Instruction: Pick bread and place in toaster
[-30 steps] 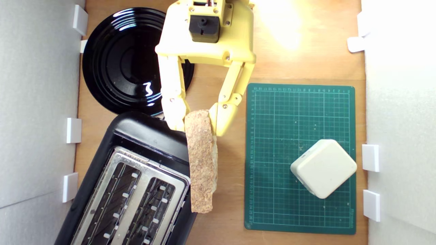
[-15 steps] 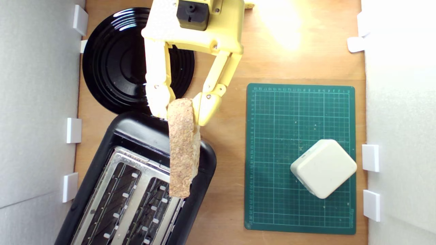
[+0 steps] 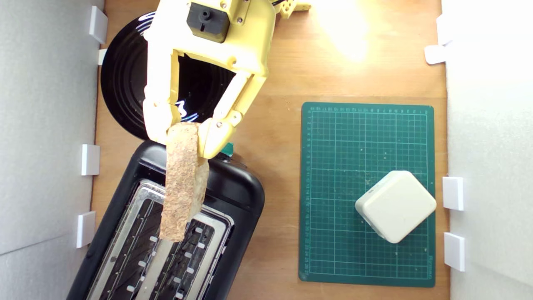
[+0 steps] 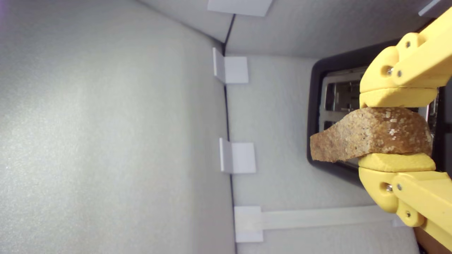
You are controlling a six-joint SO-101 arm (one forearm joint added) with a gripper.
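Observation:
My yellow gripper (image 3: 186, 135) is shut on the bread (image 3: 181, 183), a slice held on edge with its brown floury crust facing up. The slice hangs above the black toaster (image 3: 237, 196), over the silvery top plate and between its two long slots, in the exterior view's lower left. In the wrist view the bread (image 4: 370, 137) sits pinched between the two yellow fingers of the gripper (image 4: 397, 130), with the toaster (image 4: 316, 116) behind it. The slice's pale crumb faces are mostly hidden.
A glossy black plate (image 3: 125, 83) lies behind the toaster, partly under the arm. A green cutting mat (image 3: 333, 166) on the exterior view's right carries a cream rounded-square block (image 3: 395, 206). White foam walls with clips (image 3: 90, 159) close both sides.
The gripper has carried the bread toward the exterior view's left, from beside the toaster's right edge to above its slots. The slice has tilted slightly.

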